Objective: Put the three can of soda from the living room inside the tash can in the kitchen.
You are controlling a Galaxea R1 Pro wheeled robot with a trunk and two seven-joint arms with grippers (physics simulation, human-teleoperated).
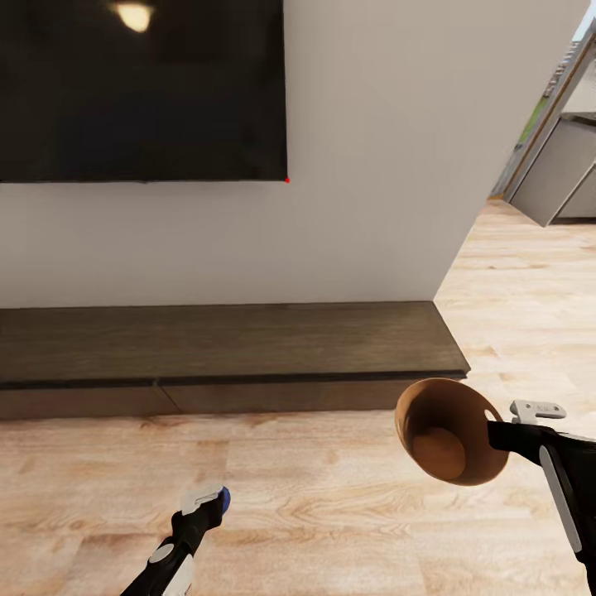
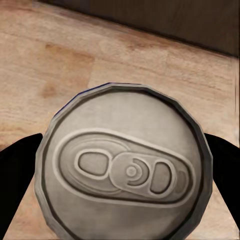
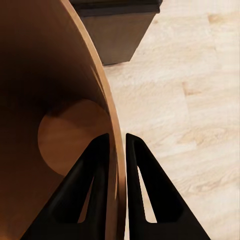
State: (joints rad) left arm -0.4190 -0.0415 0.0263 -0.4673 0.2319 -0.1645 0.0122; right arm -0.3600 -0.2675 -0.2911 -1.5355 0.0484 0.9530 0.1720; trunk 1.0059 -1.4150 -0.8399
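Head view, left arm: reaches up from about 7 o'clock of the frame, forearm low over the wood floor point(image 1: 314, 488), with the left gripper point(image 1: 205, 501) at its tip pointing toward 1 o'clock.
Left gripper state: clamped on the blue can point(image 1: 223, 497); the left wrist view shows the black fingers point(image 2: 19, 162) pressed against both sides of the can's body.
Blue can: only a blue edge peeks past the gripper in the head view; in the left wrist view its grey metal top point(image 2: 125, 167) with the pull tab faces the camera, so its long axis runs straight along the gripper's fingers.
Right arm: comes in from 4 o'clock, forearm lying nearly level, with the right gripper point(image 1: 494, 432) pointing toward 9 o'clock.
Right gripper state: pinched on the rim of the trash can point(image 1: 447, 430), one finger point(image 3: 92, 185) inside the wall and one outside.
Trash can: held in the air over the floor at about 4 o'clock of the head view, roughly upright, its brown mouth turned toward the camera and the round bottom visible inside.
Surroundings: long dark wood cabinet point(image 1: 223, 352) across the middle, black TV point(image 1: 141, 91) on the wall at 11 o'clock, grey kitchen units point(image 1: 555, 174) at 2 o'clock.
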